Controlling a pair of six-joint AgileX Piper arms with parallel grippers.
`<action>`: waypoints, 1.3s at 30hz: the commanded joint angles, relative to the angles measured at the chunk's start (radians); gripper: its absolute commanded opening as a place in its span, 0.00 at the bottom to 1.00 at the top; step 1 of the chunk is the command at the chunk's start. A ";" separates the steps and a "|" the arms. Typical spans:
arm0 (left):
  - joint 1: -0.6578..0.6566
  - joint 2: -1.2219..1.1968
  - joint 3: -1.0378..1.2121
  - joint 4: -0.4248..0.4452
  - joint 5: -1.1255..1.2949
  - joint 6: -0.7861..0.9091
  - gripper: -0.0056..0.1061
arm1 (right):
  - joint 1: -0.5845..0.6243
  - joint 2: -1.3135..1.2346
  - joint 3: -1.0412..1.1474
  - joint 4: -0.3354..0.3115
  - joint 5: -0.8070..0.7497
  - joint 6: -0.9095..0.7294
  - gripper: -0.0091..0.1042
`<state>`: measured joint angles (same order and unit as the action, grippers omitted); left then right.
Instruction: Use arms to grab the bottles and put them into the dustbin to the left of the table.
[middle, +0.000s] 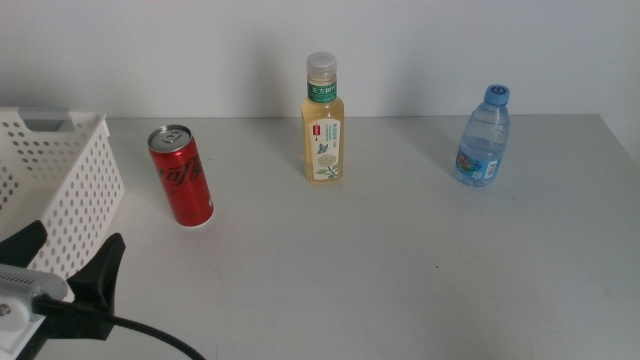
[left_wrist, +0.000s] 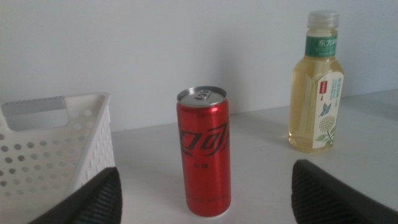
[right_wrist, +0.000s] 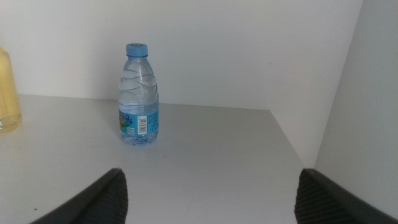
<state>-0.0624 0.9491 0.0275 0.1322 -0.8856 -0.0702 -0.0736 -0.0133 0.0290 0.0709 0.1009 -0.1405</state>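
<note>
Three bottles stand upright on the table (middle: 400, 270): a slim red cola can (middle: 182, 176) at the left, a yellow tea bottle (middle: 323, 125) with a green label in the middle, and a clear blue-capped water bottle (middle: 483, 137) at the right. The white perforated dustbin (middle: 60, 170) stands at the table's left edge. My left gripper (middle: 65, 255) is at the front left, open and empty. It faces the can (left_wrist: 204, 152), which stands a short way ahead between the lines of its jaws. My right gripper (right_wrist: 211, 171) is open and empty, well short of the water bottle (right_wrist: 138, 96).
A plain white wall runs behind the table. The table's right edge (right_wrist: 292, 143) lies close to the water bottle. A black cable (middle: 150, 335) trails from the left arm across the front left corner.
</note>
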 joint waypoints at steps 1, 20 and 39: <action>-0.007 0.092 0.004 -0.014 -0.223 -0.012 0.89 | -0.003 -0.021 -0.010 -0.009 -0.081 -0.010 0.91; -0.007 0.376 0.004 0.015 -0.429 -0.090 0.89 | -0.003 -0.021 -0.010 -0.009 -0.081 -0.010 0.91; -0.007 0.376 0.000 -0.032 -0.416 -0.100 0.89 | -0.003 -0.021 -0.010 -0.009 -0.081 -0.010 0.91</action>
<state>-0.0624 1.3371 0.0192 0.1064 -1.1333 -0.1513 -0.0736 -0.0133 0.0290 0.0709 0.1009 -0.1405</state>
